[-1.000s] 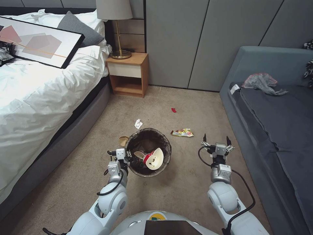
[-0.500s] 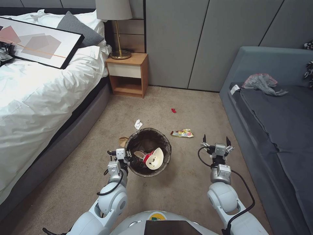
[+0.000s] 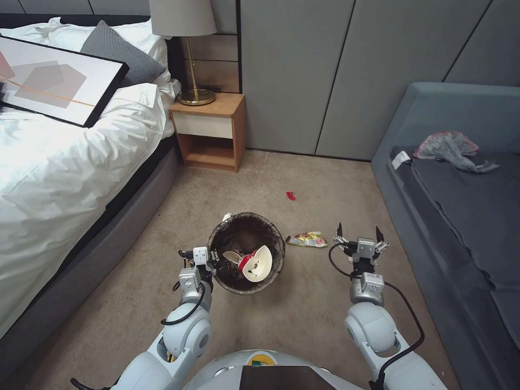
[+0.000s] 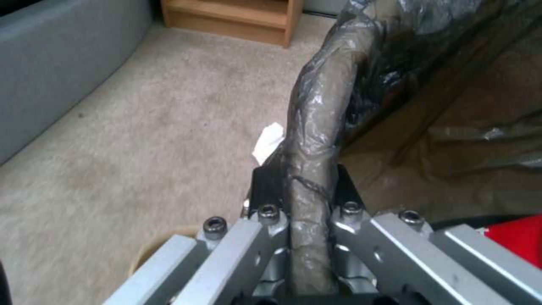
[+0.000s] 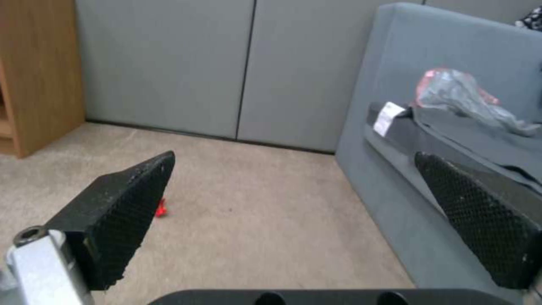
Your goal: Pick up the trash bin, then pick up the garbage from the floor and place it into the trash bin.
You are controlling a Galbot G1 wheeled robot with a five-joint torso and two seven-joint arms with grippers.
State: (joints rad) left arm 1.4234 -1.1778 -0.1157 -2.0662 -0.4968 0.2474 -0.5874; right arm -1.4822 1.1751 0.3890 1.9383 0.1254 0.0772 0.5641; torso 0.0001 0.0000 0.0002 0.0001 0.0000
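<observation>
Camera advanced, wrapper [image 3: 307,239] nearer; left gripper [image 3: 213,256] clamps trash bin [image 3: 246,252] rim, light, bag-slick; right gripper [image 3: 357,236] spread, empty

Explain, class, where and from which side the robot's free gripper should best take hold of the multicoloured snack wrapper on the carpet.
The snack wrapper lies flat on the carpet between the trash bin and the open right gripper. Being thin and flat, it is probably best pinched from straight above, jaws across its narrow width near the middle, where the crumpled foil rises a little.
</observation>
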